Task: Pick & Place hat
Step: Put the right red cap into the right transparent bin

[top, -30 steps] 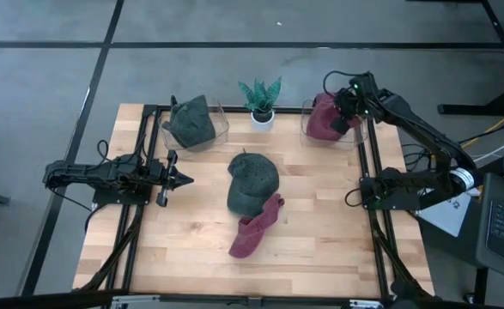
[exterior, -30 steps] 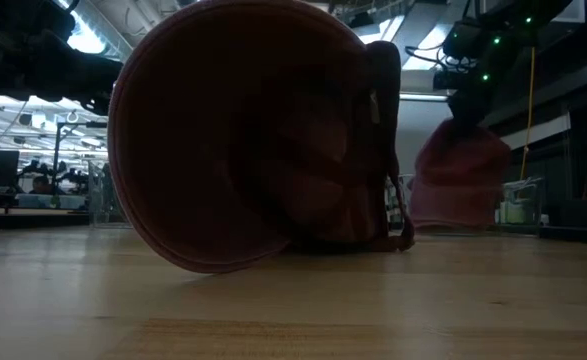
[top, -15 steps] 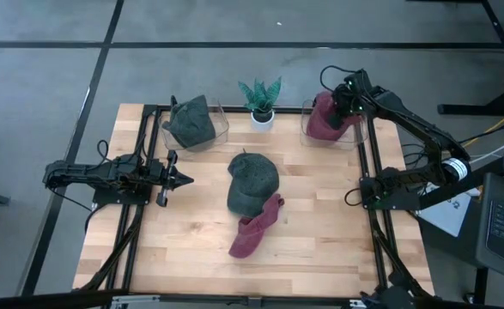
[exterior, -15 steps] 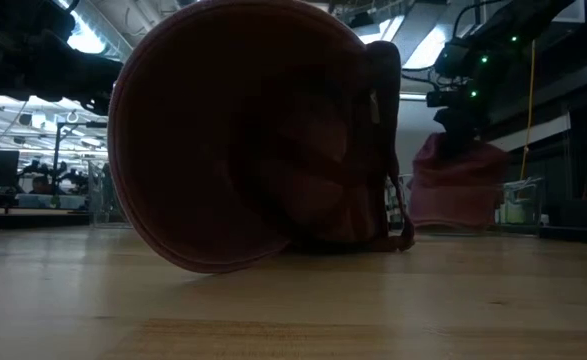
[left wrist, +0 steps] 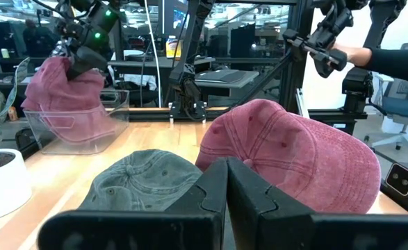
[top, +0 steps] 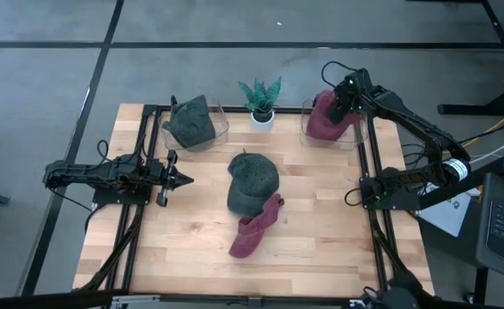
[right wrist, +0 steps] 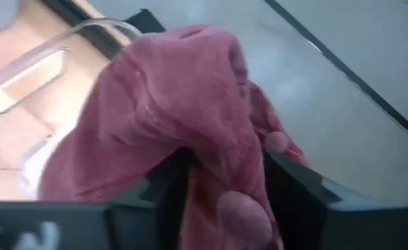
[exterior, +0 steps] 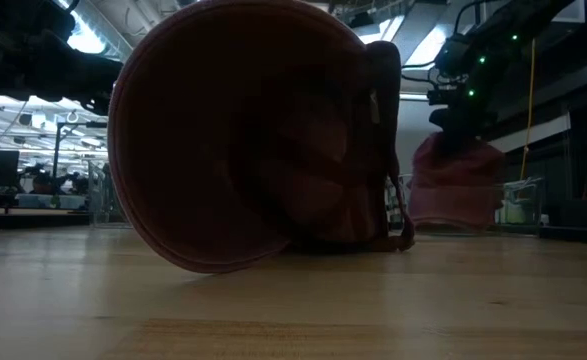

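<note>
- The wooden table [top: 320, 232] is made of pale planks with a black frame around it.
- My right claw [top: 344, 93] is up at the far right corner. It is letting go of a soft red hat's bunched-up top. The hat reaches down into a see-through tub [top: 306, 136].
- A green hat [top: 253, 178] lies in the middle, brim toward the front edge.
- Another red hat [top: 253, 228] lies touching it, stretched long toward the front-left corner.
- A second green hat [top: 191, 122] sits in the see-through tub [top: 221, 129] at the far left.
- My left claw [top: 179, 179] waits at the left side, fingers pressed together.
- A small spiky plant [top: 261, 96] stands in a white pot between the tubs.
- I can read no words anywhere.
</note>
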`<move>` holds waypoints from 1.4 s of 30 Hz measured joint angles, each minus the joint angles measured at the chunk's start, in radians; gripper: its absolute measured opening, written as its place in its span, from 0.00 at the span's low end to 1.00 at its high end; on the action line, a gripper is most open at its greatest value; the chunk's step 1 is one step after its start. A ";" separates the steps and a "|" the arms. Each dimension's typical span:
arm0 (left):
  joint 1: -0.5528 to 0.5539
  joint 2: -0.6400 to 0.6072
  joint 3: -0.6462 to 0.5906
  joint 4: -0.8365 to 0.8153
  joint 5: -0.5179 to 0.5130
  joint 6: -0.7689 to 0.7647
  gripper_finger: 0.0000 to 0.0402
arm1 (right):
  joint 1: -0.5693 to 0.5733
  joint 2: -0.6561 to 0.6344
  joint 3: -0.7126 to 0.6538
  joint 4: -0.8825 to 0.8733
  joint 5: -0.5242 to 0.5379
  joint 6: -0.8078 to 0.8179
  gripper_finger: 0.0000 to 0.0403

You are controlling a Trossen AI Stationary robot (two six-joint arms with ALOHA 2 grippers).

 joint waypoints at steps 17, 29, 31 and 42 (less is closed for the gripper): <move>0.000 0.000 0.000 0.000 0.000 0.000 0.01 | 0.000 -0.010 0.270 -0.215 0.013 0.095 0.59; 0.000 0.000 0.000 0.000 0.000 0.000 0.01 | 0.016 -0.010 0.290 -0.372 -0.100 0.107 0.03; 0.000 0.000 0.000 0.000 0.000 0.000 0.01 | 0.016 -0.010 0.290 -0.372 -0.095 0.112 0.04; 0.000 0.000 0.000 0.000 0.000 0.000 0.01 | 0.015 0.015 0.290 -0.369 -0.056 0.144 0.01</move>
